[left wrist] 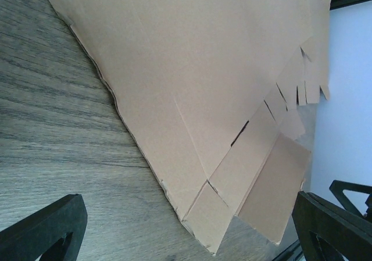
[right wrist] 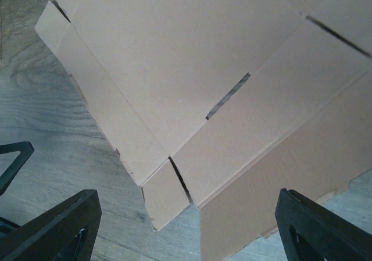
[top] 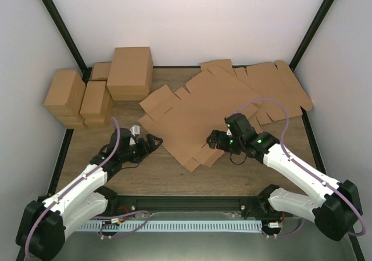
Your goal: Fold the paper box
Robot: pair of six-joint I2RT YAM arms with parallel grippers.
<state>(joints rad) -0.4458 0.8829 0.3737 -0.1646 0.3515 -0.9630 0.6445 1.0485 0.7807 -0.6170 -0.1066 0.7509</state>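
My left fingers (left wrist: 43,229) are spread wide and empty over bare worktop (top: 174,177), just off the near-left edge of the box (top: 195,113). My right fingers (right wrist: 325,226) are spread and empty too, hovering at the box's near-right corner, where small flaps meet at slits. The box lies unfolded and flat mid-worktop, its near corner pointing at the arm bases.

I judge the first fold is not yet begun. To do it well I'd slide one right finger under a near flap, pinch close to the crease and lift along that line. The left should press the main panel down so the sheet doesn't skate.

Beyond the box's far-right edge lies a second sheet (top: 273,86), and folded cartons (top: 129,69) stand beyond its far-left edge.
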